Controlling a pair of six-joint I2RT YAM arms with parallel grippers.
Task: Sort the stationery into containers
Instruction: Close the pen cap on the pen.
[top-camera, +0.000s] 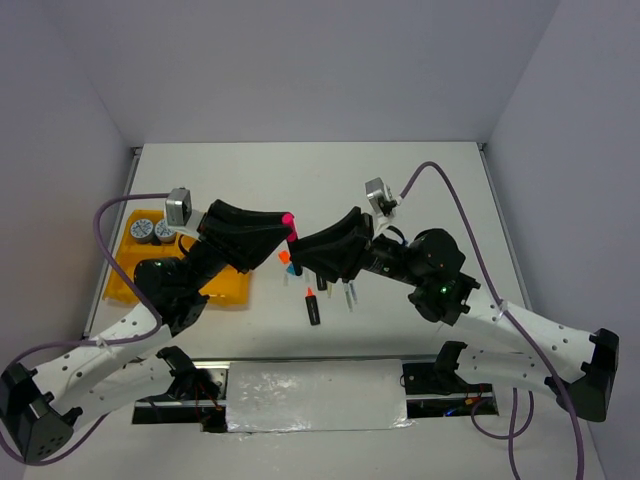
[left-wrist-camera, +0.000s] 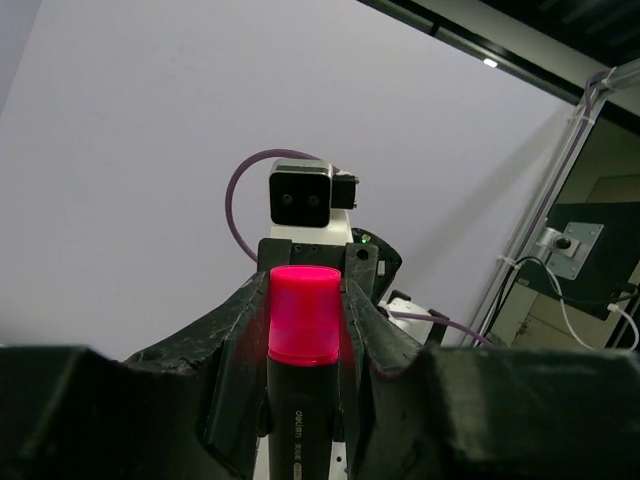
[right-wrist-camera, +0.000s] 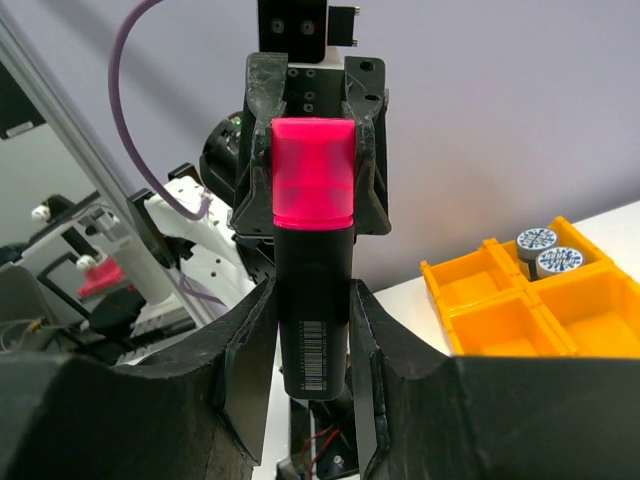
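Where the two arms meet above the middle of the table, a pink-capped marker (right-wrist-camera: 313, 300) stands upright in mid-air, cap uppermost, held off the tabletop (top-camera: 420, 190). The left gripper (top-camera: 284, 228) is clenched on the marker at cap height, its fingers (right-wrist-camera: 268, 110) pressed to either side of the pink cap. The right gripper (right-wrist-camera: 312, 335), coming from the opposite side, grasps the black barrel lower down, and its pads show no gap against the barrel.

On the table directly below lie the remaining loose items: an orange-capped marker (top-camera: 312, 305) nearest the arm bases, a small blue item beside an orange one, a black-barrelled marker (top-camera: 297, 271) partly hidden under the right gripper, and thin pale pens (top-camera: 350, 294) just to the right. To the left, partly covered by the left arm, sits the yellow-orange tray (top-camera: 118, 283). Two round blue-and-white tins (top-camera: 152, 230) stand side by side, touching, in its far-left compartment. The compartments visible from the right wrist hold nothing else.
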